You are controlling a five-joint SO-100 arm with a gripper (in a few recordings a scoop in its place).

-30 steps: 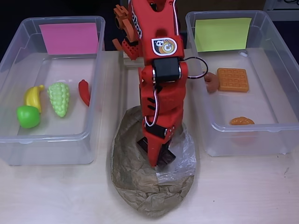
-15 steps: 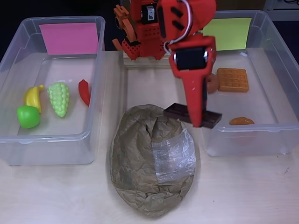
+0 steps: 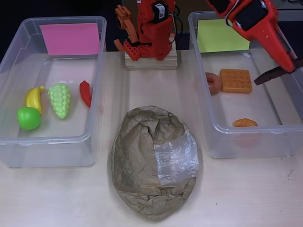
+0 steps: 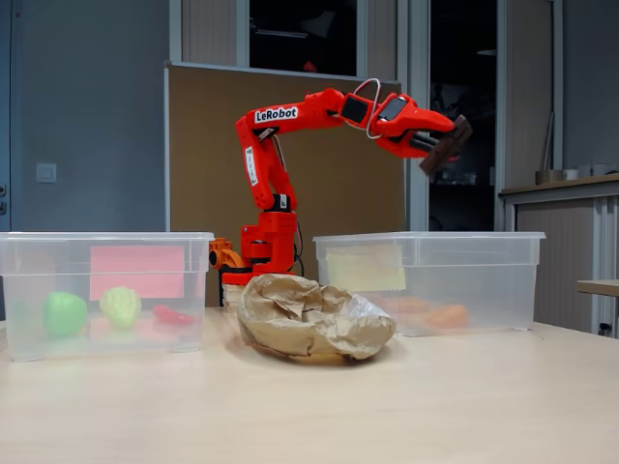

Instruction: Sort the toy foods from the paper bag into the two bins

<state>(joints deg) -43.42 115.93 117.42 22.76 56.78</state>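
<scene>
While the gripper (image 4: 440,145) pinches the chocolate bar (image 3: 277,74), fixed view shows it high above the yellow-green-card bin (image 4: 522,253).

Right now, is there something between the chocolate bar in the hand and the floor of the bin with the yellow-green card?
Nothing visible. The hand holds the chocolate bar high above the bin, whose open floor below lies bare beside the waffle.

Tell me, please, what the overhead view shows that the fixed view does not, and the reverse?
Overhead alone: the banana, donut, waffle and bread roll as distinct pieces.

Fixed view alone: height. The gripper holds the chocolate bar well above the yellow-green-card bin's rim.

Both: the paper bag between the bins, the apple, grapes, chili, and the gripped bar.
</scene>
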